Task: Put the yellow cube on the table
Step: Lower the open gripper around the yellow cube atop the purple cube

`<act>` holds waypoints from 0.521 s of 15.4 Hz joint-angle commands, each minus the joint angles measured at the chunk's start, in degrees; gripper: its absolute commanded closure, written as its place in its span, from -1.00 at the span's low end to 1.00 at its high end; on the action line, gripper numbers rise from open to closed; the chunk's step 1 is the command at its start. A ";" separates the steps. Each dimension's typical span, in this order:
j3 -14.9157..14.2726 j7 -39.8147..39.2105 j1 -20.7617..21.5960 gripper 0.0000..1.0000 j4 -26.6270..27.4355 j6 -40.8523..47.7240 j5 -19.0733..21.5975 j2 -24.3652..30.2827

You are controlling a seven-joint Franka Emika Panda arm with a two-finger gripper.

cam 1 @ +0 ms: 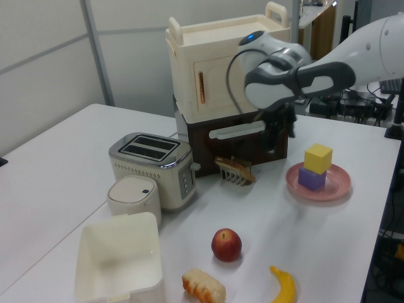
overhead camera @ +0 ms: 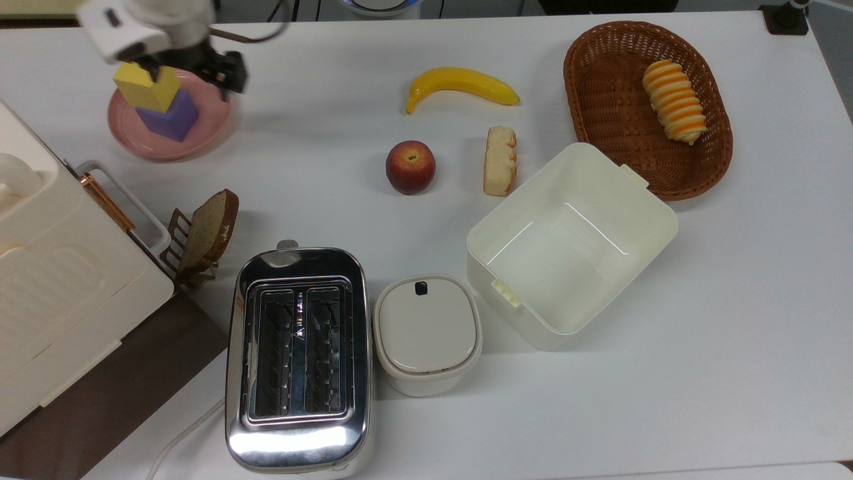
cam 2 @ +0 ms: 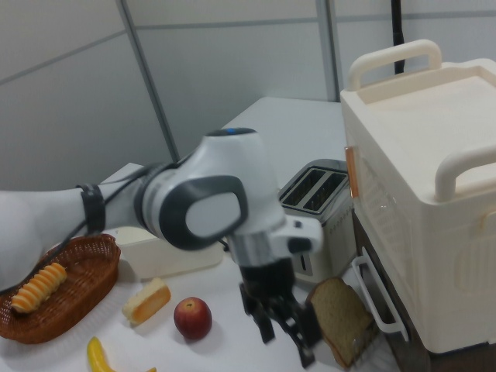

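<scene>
The yellow cube (overhead camera: 146, 87) (cam 1: 318, 157) rests tilted on a purple cube (overhead camera: 172, 116) (cam 1: 310, 178), both on the pink plate (overhead camera: 212, 100) (cam 1: 338, 188) at the far left of the white table (overhead camera: 320, 167) in the top view. My gripper (overhead camera: 190, 70) (cam 1: 281, 132) (cam 2: 287, 341) hangs open above the plate. In the left view it is up and to the left of the yellow cube, not touching it. Nothing is between the fingers.
On the table lie a peach (overhead camera: 410, 167), a banana (overhead camera: 461, 85) and a bread piece (overhead camera: 500, 161). A wicker basket (overhead camera: 600, 100), an open cream box (overhead camera: 633, 247), a toaster (overhead camera: 298, 360), a lidded container (overhead camera: 427, 331), a toast rack (overhead camera: 203, 233) and a cream cabinet (overhead camera: 60, 293) stand around.
</scene>
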State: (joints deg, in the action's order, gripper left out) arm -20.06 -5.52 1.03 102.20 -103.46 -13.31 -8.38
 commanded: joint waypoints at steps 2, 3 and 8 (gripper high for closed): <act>-7.43 -7.82 0.90 -1.00 0.72 1.51 0.04 0.73; -8.32 -10.10 0.90 -1.00 0.98 1.51 0.12 0.56; -9.03 -12.94 0.12 -1.00 4.23 -0.15 1.08 -0.50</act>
State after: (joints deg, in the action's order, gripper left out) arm -28.45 -16.88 0.89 104.86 -103.36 -13.29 -9.03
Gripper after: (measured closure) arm 0.000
